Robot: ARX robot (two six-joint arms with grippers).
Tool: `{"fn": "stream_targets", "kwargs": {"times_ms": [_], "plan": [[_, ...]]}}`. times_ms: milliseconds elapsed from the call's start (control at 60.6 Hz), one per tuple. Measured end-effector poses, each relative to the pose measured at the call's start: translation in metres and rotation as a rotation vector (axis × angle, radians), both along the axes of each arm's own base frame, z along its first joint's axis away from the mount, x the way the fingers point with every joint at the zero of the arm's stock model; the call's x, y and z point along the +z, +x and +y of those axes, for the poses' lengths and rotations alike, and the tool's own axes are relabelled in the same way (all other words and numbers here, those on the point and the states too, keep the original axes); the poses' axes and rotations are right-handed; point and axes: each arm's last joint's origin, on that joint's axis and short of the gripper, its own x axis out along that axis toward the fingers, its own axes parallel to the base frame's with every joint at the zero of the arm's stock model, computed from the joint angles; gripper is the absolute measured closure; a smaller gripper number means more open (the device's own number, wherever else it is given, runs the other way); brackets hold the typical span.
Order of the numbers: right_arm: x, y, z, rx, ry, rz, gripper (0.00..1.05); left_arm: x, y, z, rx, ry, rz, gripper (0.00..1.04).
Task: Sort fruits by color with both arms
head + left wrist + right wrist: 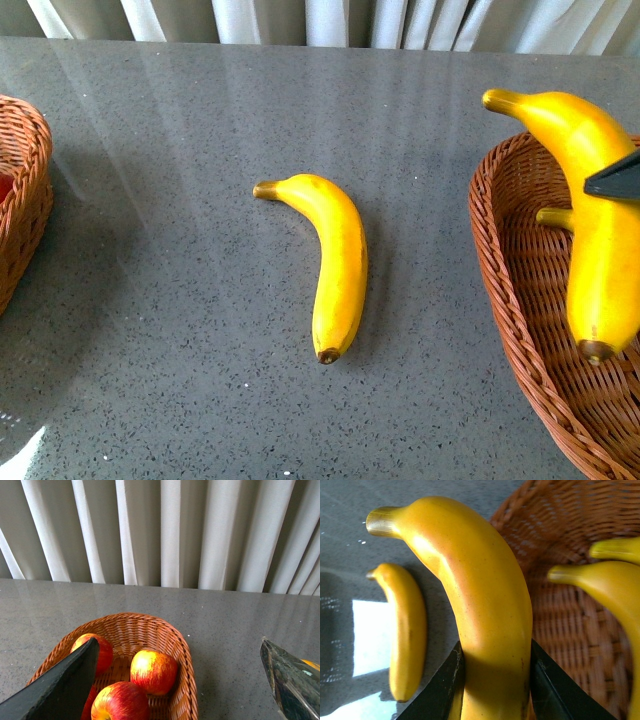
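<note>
Right tool [496, 650] clamps glossy curved banana [480, 605] over woven basket [510, 260].
Left tool [178, 644] spread wide; second banana [338, 262] on speckled desk [200, 150].

bright fruit against grey and brown
the loose banana [335, 265] is glossy yellow with brown tips, the gripped banana [600, 260] the same; the apples [154, 671] are red with yellowish streaks. the left basket [185, 655] and right basket [510, 270] are reddish-brown wicker weave. the desk [180, 300] is dark grey, flecked with pale specks. left end effector [178, 645] and right end effector [495, 680] are black; the curtains [170, 530] hang off-white.
</note>
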Motion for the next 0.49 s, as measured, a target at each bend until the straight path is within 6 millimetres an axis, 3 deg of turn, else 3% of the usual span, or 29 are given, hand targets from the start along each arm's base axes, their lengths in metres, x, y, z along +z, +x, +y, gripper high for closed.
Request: {"fn": "stream_targets", "kwargs": {"times_ms": [148,495], "plan": [[-0.009,-0.005,-0.014,-0.027,-0.007,0.032,0.77,0.0,0.0,0.0,0.0,0.0,0.0,0.09],[-0.032,-0.001,-0.017,-0.018,-0.082,0.095,0.77,0.0,0.0,0.0,0.0,0.0,0.0,0.09]]}}
